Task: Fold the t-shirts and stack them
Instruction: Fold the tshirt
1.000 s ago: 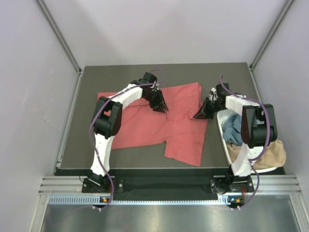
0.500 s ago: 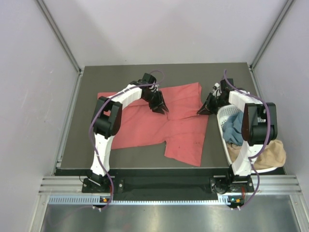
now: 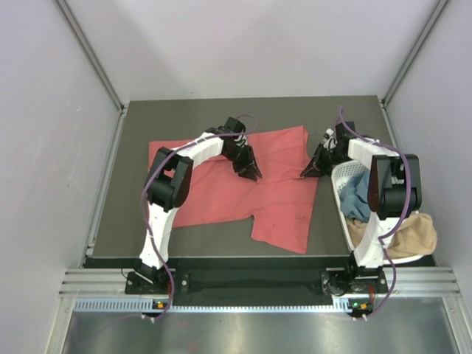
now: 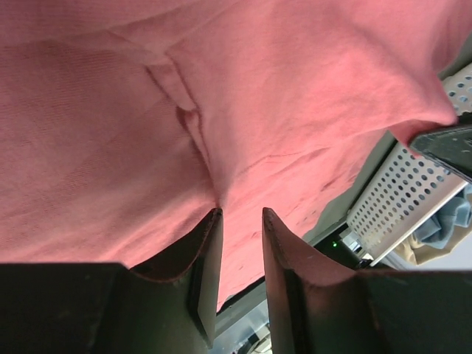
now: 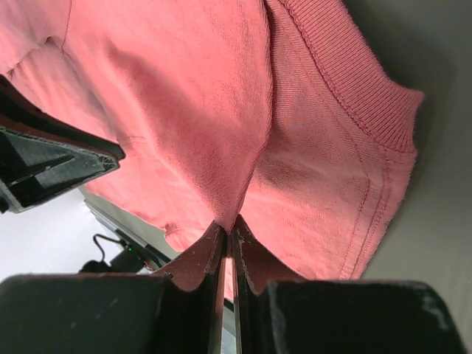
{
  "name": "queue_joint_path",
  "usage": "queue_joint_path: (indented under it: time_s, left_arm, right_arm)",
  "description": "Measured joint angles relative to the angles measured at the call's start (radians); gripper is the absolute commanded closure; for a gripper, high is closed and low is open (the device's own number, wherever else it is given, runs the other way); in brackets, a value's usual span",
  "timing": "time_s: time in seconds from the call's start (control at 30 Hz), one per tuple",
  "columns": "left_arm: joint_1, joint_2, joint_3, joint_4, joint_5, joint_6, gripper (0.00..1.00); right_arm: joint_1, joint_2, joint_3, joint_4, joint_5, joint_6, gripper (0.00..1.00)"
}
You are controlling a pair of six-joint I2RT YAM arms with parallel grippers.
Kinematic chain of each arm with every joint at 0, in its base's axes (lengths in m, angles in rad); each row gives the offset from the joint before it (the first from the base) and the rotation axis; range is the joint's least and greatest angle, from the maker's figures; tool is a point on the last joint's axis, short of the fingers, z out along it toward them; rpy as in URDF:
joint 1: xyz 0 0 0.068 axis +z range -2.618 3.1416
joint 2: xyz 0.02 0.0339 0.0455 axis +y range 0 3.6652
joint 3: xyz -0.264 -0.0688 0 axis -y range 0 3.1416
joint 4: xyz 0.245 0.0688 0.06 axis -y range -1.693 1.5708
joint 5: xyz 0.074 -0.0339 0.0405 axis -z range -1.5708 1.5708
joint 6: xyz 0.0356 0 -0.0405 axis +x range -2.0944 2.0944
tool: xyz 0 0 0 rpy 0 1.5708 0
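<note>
Spread on the counter (image 3: 133, 221), the coral-red t-shirt (image 3: 280, 199) looks light and limp, best taken at a hem or sleeve edge; the right fingers (image 5: 195, 262) pinch a ridge of it, the left fingers (image 4: 199, 258) stand slightly apart over a crease

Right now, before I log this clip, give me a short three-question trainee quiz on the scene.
1. True or false: the right gripper is shut on the coral-red cloth t-shirt.
2. What lies in the white perforated plastic basket? A) blue cloth and tan cloth B) a coral-red shirt C) nothing
3. Fill in: the left gripper is ____ (open or shut).
Key: 1 true; 2 A; 3 open.
</note>
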Motion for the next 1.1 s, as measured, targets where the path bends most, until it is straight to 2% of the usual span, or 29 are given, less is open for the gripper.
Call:
queue_joint_path:
  time_s: [0.37,0.5,0.6,0.63,0.67,0.77,1.1]
  left_arm:
    - [-0.004,0.018,0.001,-0.028,-0.033,-0.001,0.62]
    - [-0.007,0.028,0.008,-0.035,-0.034,-0.003,0.64]
    - [-0.01,0.05,0.028,-0.036,-0.023,-0.01,0.72]
    - [-0.011,0.055,0.033,-0.036,-0.021,-0.014,0.76]
    - [-0.012,0.058,0.037,-0.035,-0.019,-0.017,0.86]
    - [-0.016,0.066,0.042,-0.036,-0.02,-0.021,0.99]
    - [-0.018,0.06,0.074,-0.075,-0.038,0.003,1.0]
  right_arm:
    - [0.0,0.001,0.0,0.001,-0.005,-0.004,0.94]
    - [0.0,0.002,0.0,0.001,-0.007,-0.01,0.94]
    - [0.0,0.003,0.0,0.001,-0.008,-0.01,0.94]
    - [0.0,0.004,0.0,0.001,-0.01,-0.01,0.94]
    - [0.0,0.004,0.0,0.001,-0.01,-0.01,0.94]
    - [0.0,0.004,0.0,0.001,-0.011,-0.01,0.94]
    - [0.0,0.008,0.045,-0.068,0.048,-0.079,0.94]
